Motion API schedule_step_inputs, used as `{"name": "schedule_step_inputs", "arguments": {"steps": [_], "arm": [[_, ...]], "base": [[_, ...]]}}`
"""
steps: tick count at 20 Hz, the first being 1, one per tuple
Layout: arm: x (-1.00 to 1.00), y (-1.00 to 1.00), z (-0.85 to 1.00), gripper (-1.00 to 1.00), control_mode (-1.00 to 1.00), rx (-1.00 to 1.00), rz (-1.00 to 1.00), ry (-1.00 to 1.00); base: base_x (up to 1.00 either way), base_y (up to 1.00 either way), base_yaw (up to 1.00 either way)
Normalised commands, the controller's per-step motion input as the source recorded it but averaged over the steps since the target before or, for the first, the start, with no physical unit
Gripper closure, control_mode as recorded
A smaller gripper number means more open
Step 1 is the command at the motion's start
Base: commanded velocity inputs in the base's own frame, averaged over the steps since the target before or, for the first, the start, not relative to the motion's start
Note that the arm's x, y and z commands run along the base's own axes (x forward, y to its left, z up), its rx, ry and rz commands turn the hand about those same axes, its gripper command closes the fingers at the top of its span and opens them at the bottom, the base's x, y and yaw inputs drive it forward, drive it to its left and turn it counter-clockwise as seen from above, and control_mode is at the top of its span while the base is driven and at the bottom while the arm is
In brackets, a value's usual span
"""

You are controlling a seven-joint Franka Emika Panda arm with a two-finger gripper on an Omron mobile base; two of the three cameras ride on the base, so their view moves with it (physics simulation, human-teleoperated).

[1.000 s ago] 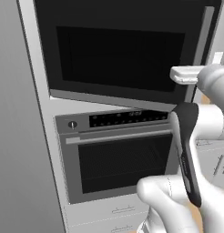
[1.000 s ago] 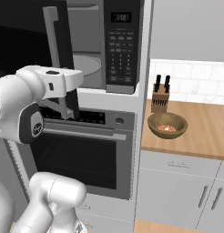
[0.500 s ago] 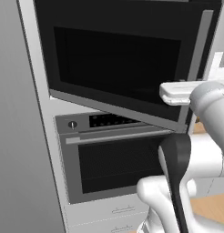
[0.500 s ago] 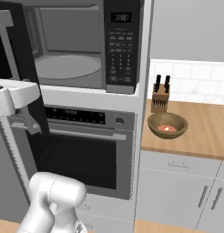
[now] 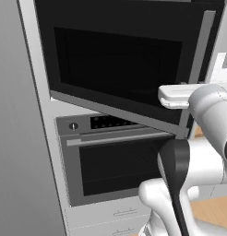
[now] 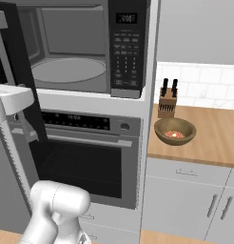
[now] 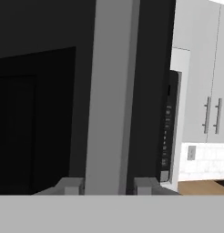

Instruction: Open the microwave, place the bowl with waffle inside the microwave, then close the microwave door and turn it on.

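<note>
Right base view, we see the microwave [image 6: 85,47] gaping, grey cavity and glass turntable bared, black microwave door [image 5: 120,60] swung wide, brown bowl [image 6: 174,131] on the counter right of it, gripper [image 7: 107,185] fingers flanking the silver handle [image 7: 111,95], grip uncertain.

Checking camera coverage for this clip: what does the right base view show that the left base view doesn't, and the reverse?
Right base view alone: the microwave cavity with turntable, the keypad, the bowl on the counter, the knife block.
Left base view alone: the door window face-on.
Both: the swung-open door with its handle, the oven below.
</note>
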Motion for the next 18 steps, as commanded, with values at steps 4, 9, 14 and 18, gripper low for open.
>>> {"name": "schedule_step_inputs", "arguments": {"steps": [4,9,14,18], "arm": [[0.00,0.00,0.00,-1.00,-1.00,0.00,0.00,0.00],[-0.23,-0.36,-0.05,-1.00,-1.00,0.02,0.01,0.00],[-0.98,-0.85,-0.01,-1.00,-1.00,0.11,0.28,0.00],[-0.06,-0.87,0.00,-1.00,-1.00,0.20,0.42,0.00]], "base": [[0.00,0.00,0.00],[0.00,0.00,0.00],[0.00,0.00,0.00],[0.00,0.00,0.00]]}}
